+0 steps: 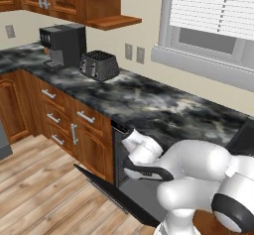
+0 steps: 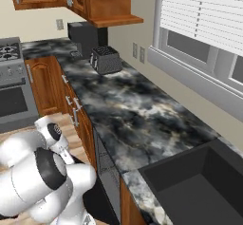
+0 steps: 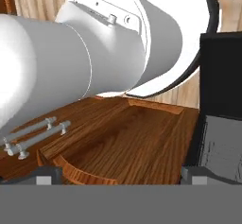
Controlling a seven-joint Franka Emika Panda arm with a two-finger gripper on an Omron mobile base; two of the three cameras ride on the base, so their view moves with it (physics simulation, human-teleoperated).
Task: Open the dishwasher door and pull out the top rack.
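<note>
We see the dishwasher door (image 1: 111,192) lowered at the bottom of the left base view, its far end hidden behind the arm. The sink (image 2: 199,186) is cut off at the right base view's lower right.

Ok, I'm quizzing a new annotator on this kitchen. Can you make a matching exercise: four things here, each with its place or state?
Things:
1. dishwasher door
2. toaster
3. coffee machine
4. sink

Place or state:
A. black basin sunk into the counter below the window
B. swung down, open, near the floor
C. on the counter under the upper cabinets
D. on the counter beside the wall sockets

Pairs: 1-B, 2-D, 3-C, 4-A
</note>
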